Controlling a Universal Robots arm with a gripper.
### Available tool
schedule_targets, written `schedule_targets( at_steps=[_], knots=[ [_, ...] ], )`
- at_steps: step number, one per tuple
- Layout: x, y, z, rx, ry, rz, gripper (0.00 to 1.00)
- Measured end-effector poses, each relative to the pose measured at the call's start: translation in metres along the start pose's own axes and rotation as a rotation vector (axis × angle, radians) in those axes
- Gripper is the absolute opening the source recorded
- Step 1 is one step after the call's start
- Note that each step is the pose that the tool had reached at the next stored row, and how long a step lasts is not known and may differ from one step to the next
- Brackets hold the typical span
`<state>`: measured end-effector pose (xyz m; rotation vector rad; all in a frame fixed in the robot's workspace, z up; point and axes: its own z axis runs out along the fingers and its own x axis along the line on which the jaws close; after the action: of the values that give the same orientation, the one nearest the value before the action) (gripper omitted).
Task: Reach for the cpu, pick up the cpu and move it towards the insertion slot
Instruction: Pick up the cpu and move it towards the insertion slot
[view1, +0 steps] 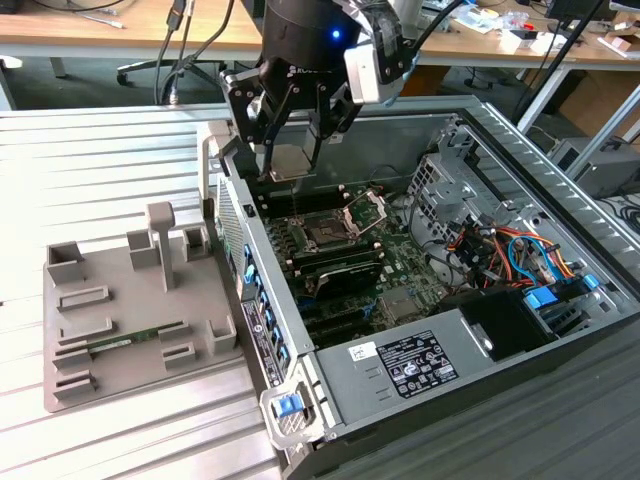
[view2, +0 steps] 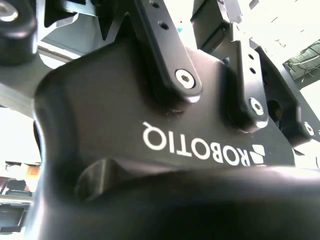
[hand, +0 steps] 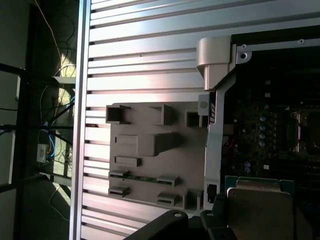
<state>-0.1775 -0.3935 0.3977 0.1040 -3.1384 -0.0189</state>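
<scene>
In the exterior view my gripper hangs over the back left corner of the open computer case, shut on the cpu. The cpu is a small flat square with a pale silver top, held in the air between the two dark fingers. The insertion slot is a dark square socket on the green motherboard, with its silver clamp frame swung open; it lies below the cpu and a little toward the exterior view's right. The first wrist view shows the cpu close up and the insertion slot beyond it.
A grey plastic tray with raised holders and a green memory stick lies on the slatted aluminium table. The case wall, drive cage, coloured cables and power supply surround the motherboard. The gripper housing looms large in the second wrist view.
</scene>
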Motion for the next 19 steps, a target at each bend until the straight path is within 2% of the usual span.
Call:
schedule_targets(
  at_steps=[19],
  knots=[
    [-0.0157,-0.0011,0.0000,0.0000,0.0000,0.000,0.55]
  ],
)
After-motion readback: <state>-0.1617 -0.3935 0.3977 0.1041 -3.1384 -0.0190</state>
